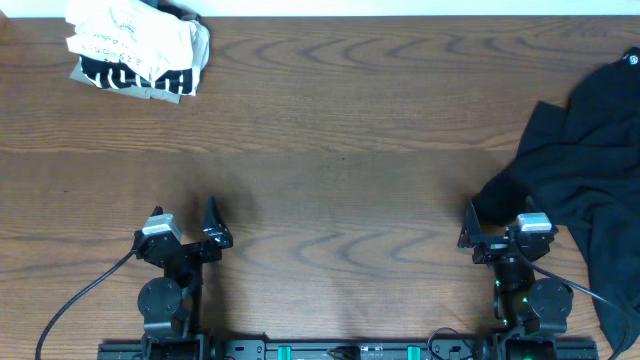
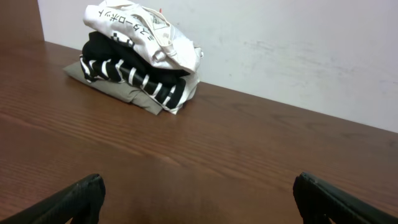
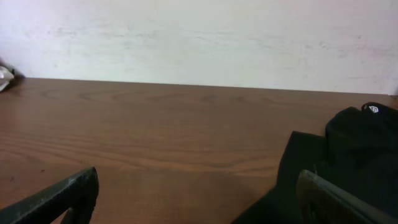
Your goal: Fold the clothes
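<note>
Surface (image 1: 340, 150): brown wood grain, wide and bare through the middle, giving ample room to spread cloth.

Black shirt (image 1: 585, 170): crumpled in a heap at the right edge, partly running out of view; tiny white logo (image 1: 632, 59) at its far corner. Unfolded; judged that the whole task remains.

Folded bundle (image 1: 135, 50): white with black lettering, far left corner, well apart from the work.

Right hand (image 1: 497, 232): near edge, fingers spread wide, empty, just beside the shirt's near-left hem.

Left hand (image 1: 188, 232): near edge, fingers wide apart, empty, over bare wood.
</note>
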### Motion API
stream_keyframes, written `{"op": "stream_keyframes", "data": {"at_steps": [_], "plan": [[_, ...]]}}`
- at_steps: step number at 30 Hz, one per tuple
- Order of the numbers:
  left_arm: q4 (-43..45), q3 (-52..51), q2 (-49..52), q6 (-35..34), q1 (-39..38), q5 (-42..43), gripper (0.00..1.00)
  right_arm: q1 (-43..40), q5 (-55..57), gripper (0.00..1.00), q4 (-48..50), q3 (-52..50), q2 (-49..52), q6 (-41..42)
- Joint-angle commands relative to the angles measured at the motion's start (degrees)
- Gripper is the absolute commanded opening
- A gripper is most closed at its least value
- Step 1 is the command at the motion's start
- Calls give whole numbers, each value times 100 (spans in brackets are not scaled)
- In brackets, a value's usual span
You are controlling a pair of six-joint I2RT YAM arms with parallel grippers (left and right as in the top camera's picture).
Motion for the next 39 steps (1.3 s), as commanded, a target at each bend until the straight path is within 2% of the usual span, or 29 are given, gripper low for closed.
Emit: {"op": "stream_keyframes", "data": {"at_steps": [1,13,16,18,21,23,28,33,39], "plan": [[-243,-87,-2,59,17,-136,98,116,-4,99,-24,-9,-7,-66],[-240,-87,-2,42,17,-129,98,116,-4,99,-24,-9,-7,-66],[-238,-85,2,-363,17,120,98,116,-4,99,-24,-9,-7,-66],[-212,-83,2,-916,11,424,98,116,-4,99,-24,-9,-7,-66],[-48,-83,4,-1941,11,1587,98,116,-4,99,-24,-9,-7,-66],[87,-83,4,-2280,11,2103,98,116,-4,99,-24,-9,-7,-66],[85,-83,4,-2916,11,2448,98,116,-4,99,-24,-9,-7,-66],[715,-81,7,-2924,11,3628,98,116,-4,99,-24,-9,-7,-66],[837,114,7,-2734,13,3707,98,116,-4,99,-24,-9,-7,-66]]}}
